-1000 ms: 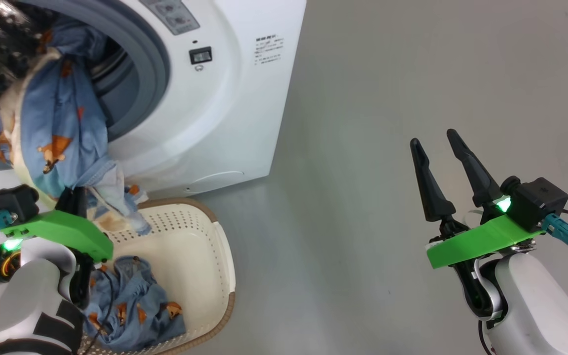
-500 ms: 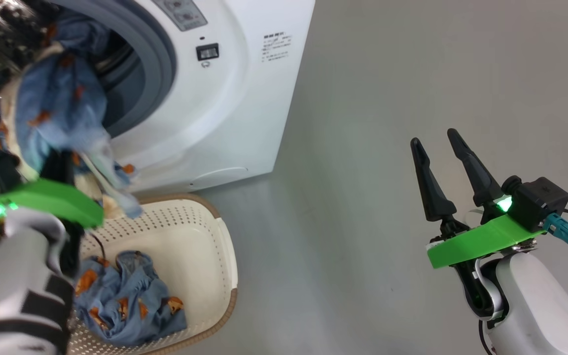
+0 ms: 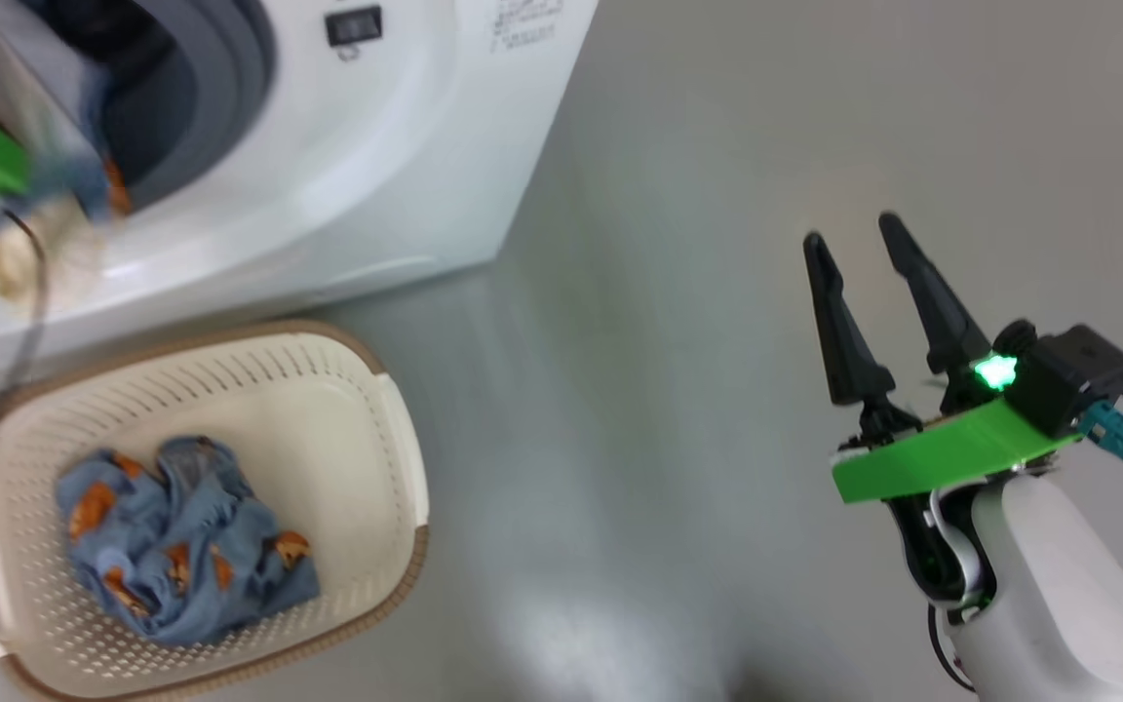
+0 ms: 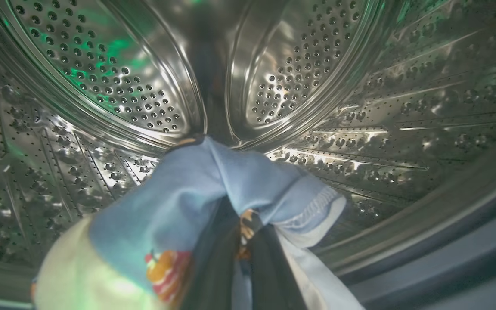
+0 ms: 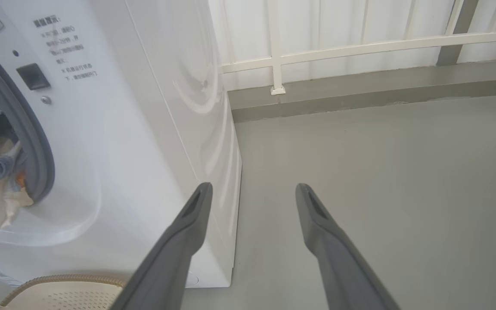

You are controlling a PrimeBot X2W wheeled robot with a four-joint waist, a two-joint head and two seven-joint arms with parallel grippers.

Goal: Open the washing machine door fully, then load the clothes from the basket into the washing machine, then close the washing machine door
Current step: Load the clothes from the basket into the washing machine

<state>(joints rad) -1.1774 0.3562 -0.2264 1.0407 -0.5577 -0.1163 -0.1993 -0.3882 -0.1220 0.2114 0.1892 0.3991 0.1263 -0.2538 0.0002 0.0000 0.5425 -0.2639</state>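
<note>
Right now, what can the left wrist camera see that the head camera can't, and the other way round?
Left wrist view, not head view: the inside of the shiny steel drum, full of little holes.
Head view, not left wrist view: the basket with crumpled bear clothes lying in it, the grey floor, and the open right hand.
Both: the blue garment hanging at the mouth of the washing machine, sharp in the wrist view, a blur at the head view's left edge.
</note>
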